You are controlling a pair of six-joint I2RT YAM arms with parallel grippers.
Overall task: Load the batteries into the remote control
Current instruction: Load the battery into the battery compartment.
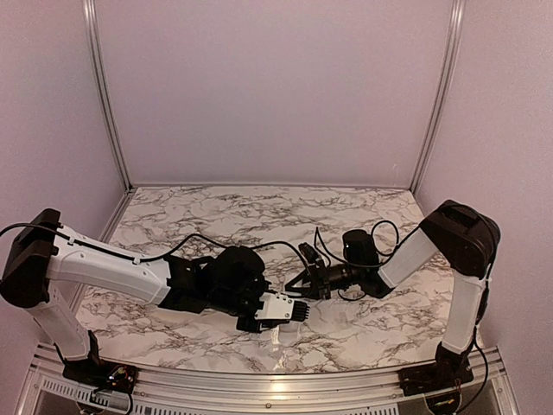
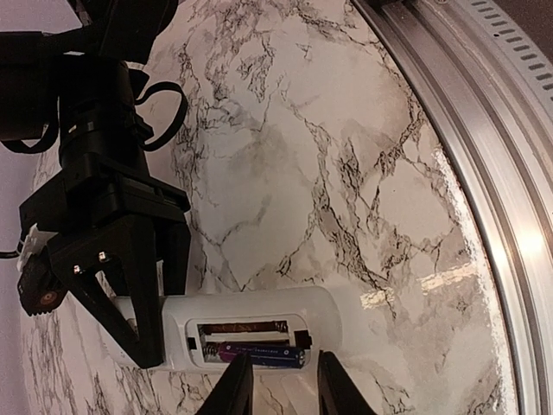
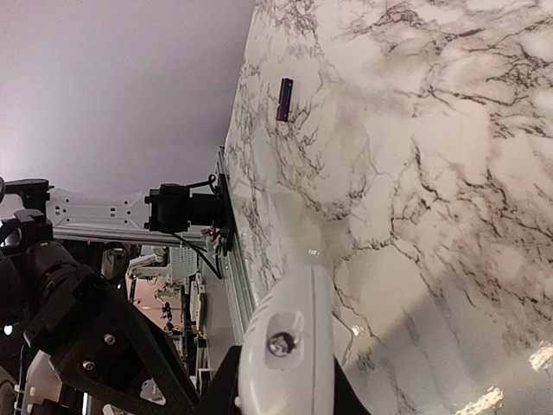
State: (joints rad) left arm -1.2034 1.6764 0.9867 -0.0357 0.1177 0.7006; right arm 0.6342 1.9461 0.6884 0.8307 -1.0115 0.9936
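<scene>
Left wrist: right gripper point(image 2: 161, 325) clamps remote control point(image 2: 321, 318) (battery point(image 2: 256, 353) inside).

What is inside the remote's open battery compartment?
One purple battery lies in one slot; the other slot looks empty. The right fingers hide one end of the remote.

White remote control point(image 2: 324, 316); purple battery point(image 3: 284, 99); black-veined white marble table point(image 2: 346, 130).

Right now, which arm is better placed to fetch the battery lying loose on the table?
Left. The right gripper is shut on the remote control, steadying it; the left gripper is open and empty, free for the loose battery.
</scene>
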